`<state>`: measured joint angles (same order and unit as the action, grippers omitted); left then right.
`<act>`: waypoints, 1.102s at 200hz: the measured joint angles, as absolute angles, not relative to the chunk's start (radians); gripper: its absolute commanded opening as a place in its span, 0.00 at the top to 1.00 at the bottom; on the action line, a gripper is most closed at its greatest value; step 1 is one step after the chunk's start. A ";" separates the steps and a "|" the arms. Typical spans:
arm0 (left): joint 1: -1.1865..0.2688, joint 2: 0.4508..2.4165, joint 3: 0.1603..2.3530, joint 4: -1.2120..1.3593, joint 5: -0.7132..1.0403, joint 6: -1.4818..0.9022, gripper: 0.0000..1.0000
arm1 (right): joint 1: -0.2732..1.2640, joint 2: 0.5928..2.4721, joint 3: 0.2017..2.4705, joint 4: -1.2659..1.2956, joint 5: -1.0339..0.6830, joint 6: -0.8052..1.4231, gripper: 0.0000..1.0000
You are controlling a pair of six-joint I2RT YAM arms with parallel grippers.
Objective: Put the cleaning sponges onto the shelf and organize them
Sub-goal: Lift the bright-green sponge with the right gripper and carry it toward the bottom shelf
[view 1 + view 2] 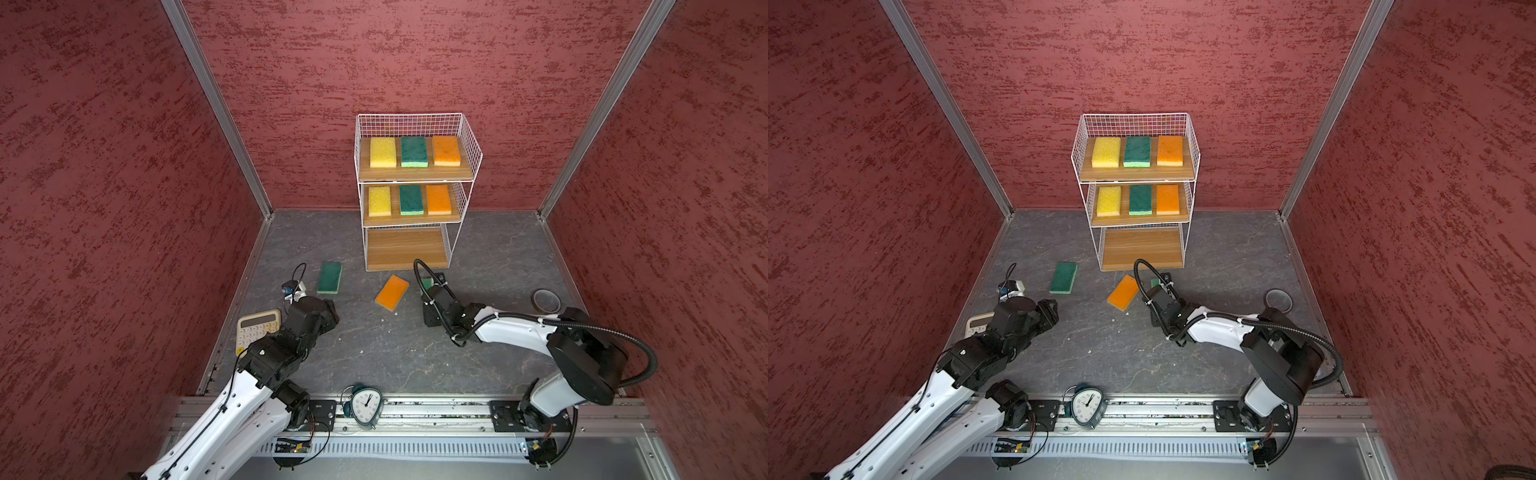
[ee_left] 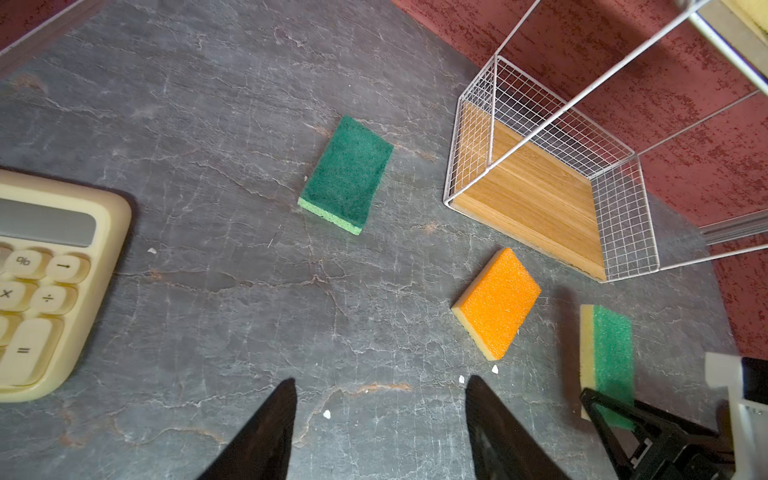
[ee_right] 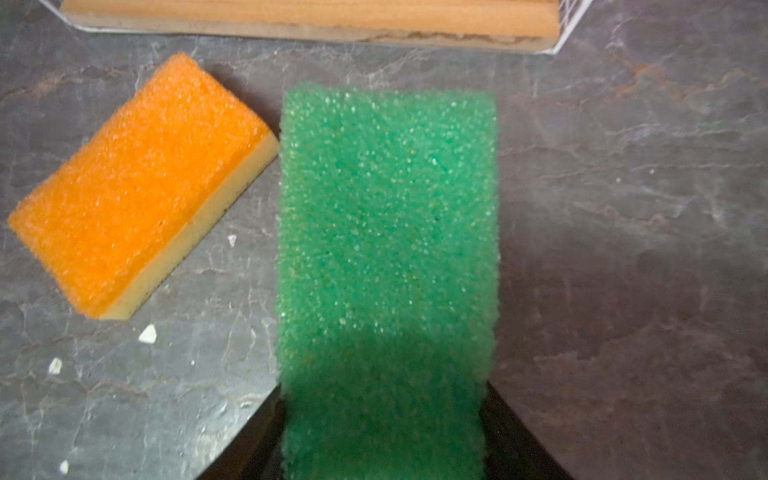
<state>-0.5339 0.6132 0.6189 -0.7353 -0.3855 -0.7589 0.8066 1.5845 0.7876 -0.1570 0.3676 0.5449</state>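
The shelf [image 1: 415, 174] stands at the back wall. Its top and middle boards each carry a yellow, a green and an orange sponge; the bottom board [image 1: 1142, 249] is bare. On the floor lie a dark green sponge [image 1: 329, 277] [image 2: 347, 174] and an orange sponge [image 1: 392, 292] [image 3: 137, 183]. My right gripper [image 3: 382, 388] is shut on another green sponge [image 3: 386, 228] [image 2: 613, 353], just in front of the shelf's bottom board. My left gripper [image 2: 381, 380] hangs open over bare floor, short of both loose sponges.
A cream calculator [image 1: 257, 332] lies under the left arm near the left wall. An alarm clock [image 1: 365, 405] sits on the front rail. A roll of tape [image 1: 545, 300] lies at the right. Red walls close in three sides.
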 measured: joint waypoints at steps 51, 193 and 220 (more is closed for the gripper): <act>-0.509 0.615 0.607 -0.731 -0.387 -0.739 0.35 | 0.765 1.592 0.797 -0.119 0.388 0.490 0.39; -0.400 0.671 0.593 -0.628 -0.319 -0.672 0.35 | 0.686 1.717 0.942 -0.039 0.389 0.416 0.39; -0.379 0.664 0.593 -0.627 -0.312 -0.657 0.35 | 0.657 1.737 0.964 -0.021 0.389 0.411 0.39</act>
